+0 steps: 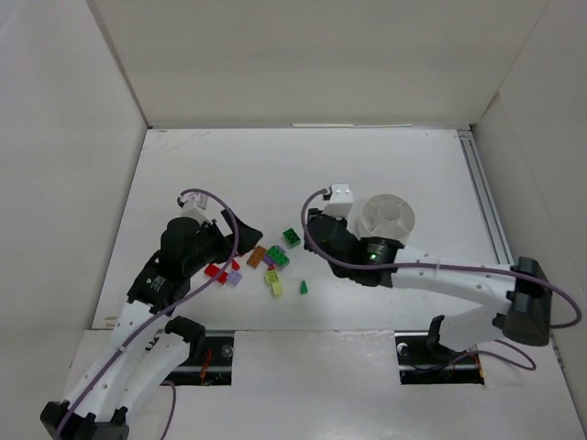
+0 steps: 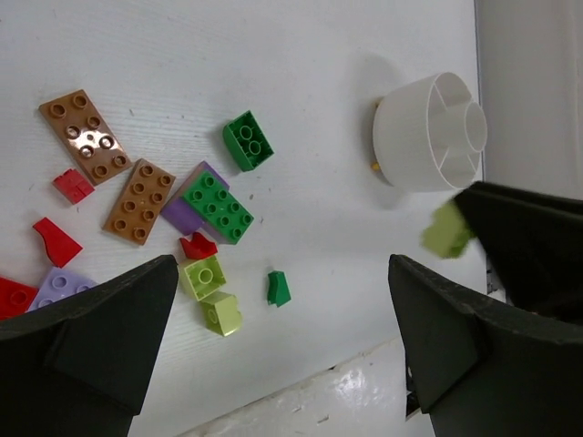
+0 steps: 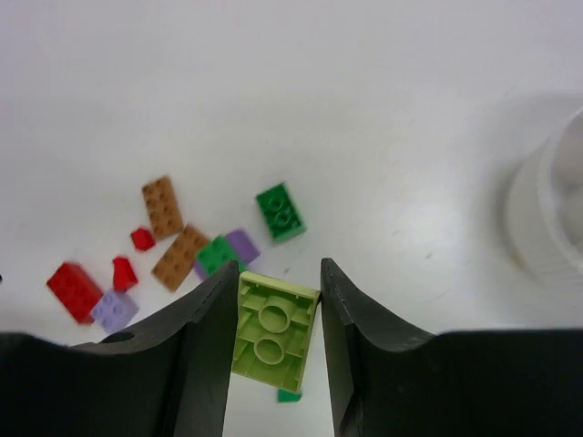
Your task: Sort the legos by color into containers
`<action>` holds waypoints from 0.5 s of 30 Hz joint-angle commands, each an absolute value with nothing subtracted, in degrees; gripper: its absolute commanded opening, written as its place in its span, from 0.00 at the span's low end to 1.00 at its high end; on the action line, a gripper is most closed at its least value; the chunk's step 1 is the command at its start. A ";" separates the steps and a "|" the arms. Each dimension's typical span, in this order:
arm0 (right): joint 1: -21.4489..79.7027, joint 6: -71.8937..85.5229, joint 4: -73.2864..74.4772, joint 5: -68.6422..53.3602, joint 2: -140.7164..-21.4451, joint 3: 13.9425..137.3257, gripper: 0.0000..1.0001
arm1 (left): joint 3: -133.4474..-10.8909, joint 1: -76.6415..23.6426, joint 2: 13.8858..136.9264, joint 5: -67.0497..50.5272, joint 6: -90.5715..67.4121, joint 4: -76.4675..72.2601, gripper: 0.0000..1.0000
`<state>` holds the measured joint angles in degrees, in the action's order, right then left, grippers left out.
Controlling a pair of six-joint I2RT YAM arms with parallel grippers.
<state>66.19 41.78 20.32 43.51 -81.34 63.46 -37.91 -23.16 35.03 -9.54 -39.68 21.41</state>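
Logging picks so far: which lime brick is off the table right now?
The lime brick clamped in the right gripper, hollow underside toward its wrist camera. The other two lime bricks lie on the table beside a small dark green piece.

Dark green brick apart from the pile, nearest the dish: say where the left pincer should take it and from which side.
Come straight down from above and close on two opposite side walls. The dark green brick lies flat, studs down, with bare table around it, so the open left pincer can likely straddle it.

Lab rig, white-walled enclosure (image 1: 303,64), tabletop (image 1: 385,165)
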 commanded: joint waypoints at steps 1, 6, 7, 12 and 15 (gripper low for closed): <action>63.73 26.58 16.88 54.57 -74.04 60.21 0.24 | -37.53 -23.38 38.22 -11.16 -38.76 18.46 1.00; 52.40 15.58 10.13 44.18 -65.84 54.33 0.23 | -37.00 -23.38 43.06 -11.69 -38.76 17.31 1.00; 47.86 13.12 8.63 40.90 -64.96 52.66 0.23 | -36.22 -23.38 43.85 -12.21 -38.76 16.71 1.00; 40.61 -1.04 2.37 28.66 -67.40 52.29 0.21 | -34.72 -28.19 49.12 -10.99 -39.99 15.91 1.00; 40.08 -3.86 2.37 29.44 -71.61 55.10 0.21 | -35.24 -31.02 52.80 -6.95 -42.18 18.45 1.00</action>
